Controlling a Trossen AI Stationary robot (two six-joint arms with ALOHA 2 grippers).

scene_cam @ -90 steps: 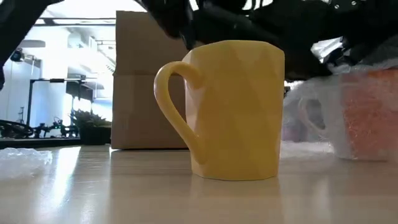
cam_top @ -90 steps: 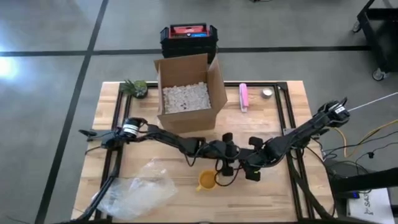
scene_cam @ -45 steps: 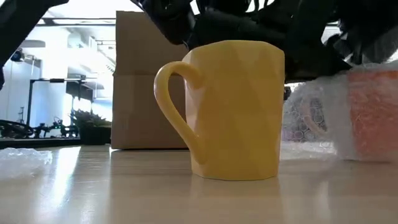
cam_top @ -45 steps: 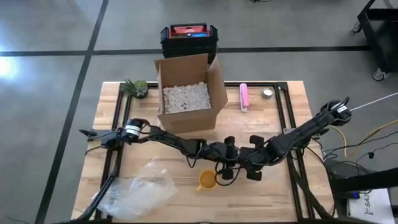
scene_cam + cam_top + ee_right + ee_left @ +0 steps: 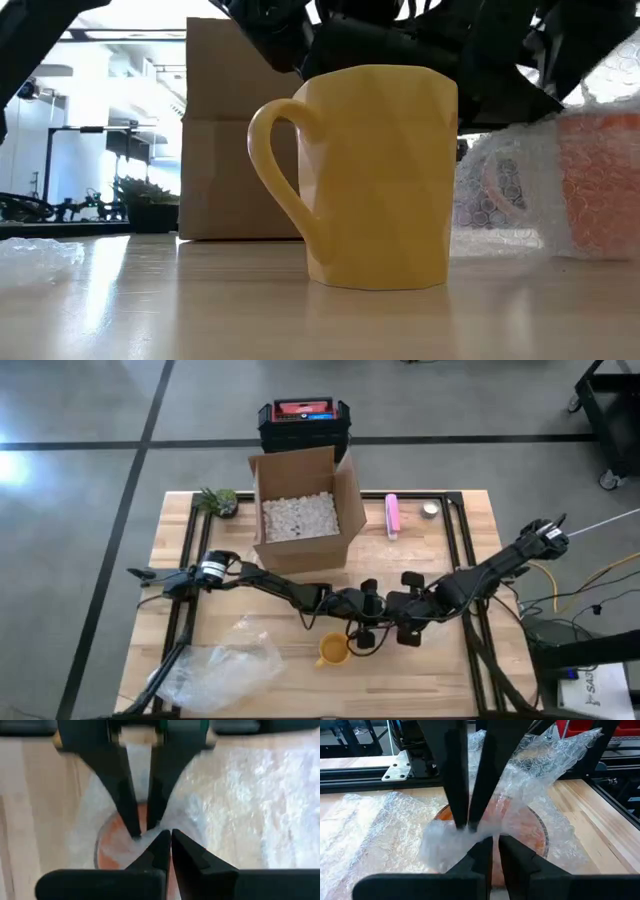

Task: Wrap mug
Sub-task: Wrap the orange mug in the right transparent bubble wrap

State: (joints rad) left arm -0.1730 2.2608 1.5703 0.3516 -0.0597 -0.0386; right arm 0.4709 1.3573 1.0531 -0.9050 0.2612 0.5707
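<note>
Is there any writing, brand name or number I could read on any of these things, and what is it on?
None can be read.
Dark case behind the table: its red and blue label is too small to read.
Cardboard box: no print visible.
Yellow mug: plain, no print.
Pink object: no lettering can be made out.

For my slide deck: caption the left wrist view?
Both grippers pinch bubble wrap over an orange mug: left gripper, right gripper.
</note>
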